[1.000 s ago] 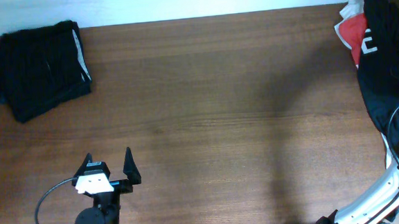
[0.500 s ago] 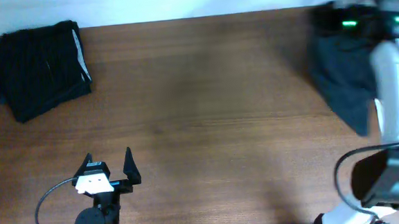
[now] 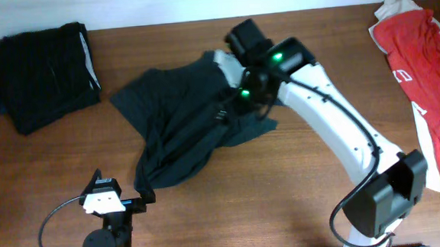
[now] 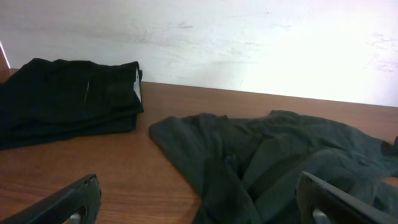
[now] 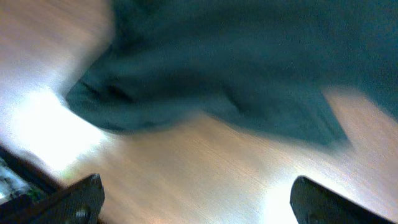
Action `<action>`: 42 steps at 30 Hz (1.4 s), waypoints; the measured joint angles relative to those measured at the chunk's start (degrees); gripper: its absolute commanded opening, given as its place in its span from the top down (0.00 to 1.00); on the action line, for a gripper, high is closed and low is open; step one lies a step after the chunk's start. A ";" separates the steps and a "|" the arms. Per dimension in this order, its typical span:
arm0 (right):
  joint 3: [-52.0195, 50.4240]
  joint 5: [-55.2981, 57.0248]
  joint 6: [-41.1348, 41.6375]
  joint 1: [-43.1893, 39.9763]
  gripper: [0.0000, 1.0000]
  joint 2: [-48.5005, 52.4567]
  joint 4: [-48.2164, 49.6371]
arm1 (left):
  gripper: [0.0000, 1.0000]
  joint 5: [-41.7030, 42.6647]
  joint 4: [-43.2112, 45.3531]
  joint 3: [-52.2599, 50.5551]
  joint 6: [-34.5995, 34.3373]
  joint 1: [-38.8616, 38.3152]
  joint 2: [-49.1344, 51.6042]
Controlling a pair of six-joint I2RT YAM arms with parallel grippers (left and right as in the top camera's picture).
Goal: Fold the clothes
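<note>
A dark grey-green T-shirt (image 3: 185,122) lies crumpled in the middle of the table, also seen in the left wrist view (image 4: 273,162) and blurred in the right wrist view (image 5: 224,68). My right gripper (image 5: 196,186) hangs over the shirt's right part (image 3: 230,107). It is open, with only bare wood between its fingers. My left gripper (image 3: 119,185) stays near the front edge, open (image 4: 198,180), and the shirt's lower corner reaches its right finger. A red garment with white print (image 3: 423,73) lies at the far right. Folded black clothes (image 3: 45,73) sit at the back left (image 4: 62,99).
The white right arm (image 3: 335,124) stretches from the front right across the table to the shirt. A black cable (image 3: 54,225) loops by the left arm's base. A pale wall (image 4: 249,43) runs behind the table's back edge.
The right arm swung the dark T-shirt from the pile at the far right to the table's middle and let it go, its jaws now open. The red garment lies uncovered. The left arm stayed put.
</note>
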 measured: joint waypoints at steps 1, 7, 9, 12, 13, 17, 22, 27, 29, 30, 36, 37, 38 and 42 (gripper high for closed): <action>-1.68 6.60 3.39 -3.65 0.01 -0.22 -4.00 | 0.01 0.00 0.02 0.00 0.00 0.00 0.04; -21.64 9.94 11.89 -13.46 0.11 0.04 14.99 | 0.01 0.00 0.02 0.00 0.00 0.00 0.02; -24.04 8.24 11.87 -13.07 0.20 2.86 20.61 | 0.01 0.02 0.00 0.00 0.00 0.00 0.00; -24.26 7.58 12.68 -11.72 0.32 8.70 24.39 | 0.01 0.00 0.00 0.00 0.00 0.00 0.00; -24.33 7.41 12.76 -11.63 0.40 10.12 25.62 | 0.01 0.00 0.02 0.00 0.00 0.00 0.00; -24.13 7.45 13.00 -11.63 0.96 12.24 27.17 | 0.01 0.00 0.00 0.00 0.00 0.00 0.00; -21.44 12.02 14.75 -12.07 0.96 13.22 16.41 | 0.01 0.00 -0.02 0.00 0.00 0.00 0.00; -11.13 18.51 20.31 -25.46 0.96 8.52 -4.83 | 0.01 0.00 0.02 0.00 0.00 0.00 0.04; -10.99 19.10 20.72 -31.06 0.96 2.69 -7.52 | 0.01 0.00 0.02 0.00 0.00 0.00 0.04; -10.80 19.76 20.92 -35.89 0.96 -2.19 -9.07 | 0.01 0.00 0.00 0.00 0.00 0.00 0.04; -10.54 21.20 25.05 -56.61 0.94 -12.85 -12.11 | 0.01 0.00 0.00 0.00 0.00 0.00 0.04; -10.54 21.20 25.51 -58.62 0.87 -12.92 -12.37 | 0.01 0.00 0.00 0.00 0.00 0.00 0.04; -10.56 21.22 25.97 -59.19 0.43 -12.92 -12.37 | 0.01 0.00 0.00 0.00 0.00 0.00 0.04; -11.04 21.20 26.51 -58.18 0.01 -12.94 -12.22 | 0.01 0.00 0.00 0.00 0.00 0.00 0.04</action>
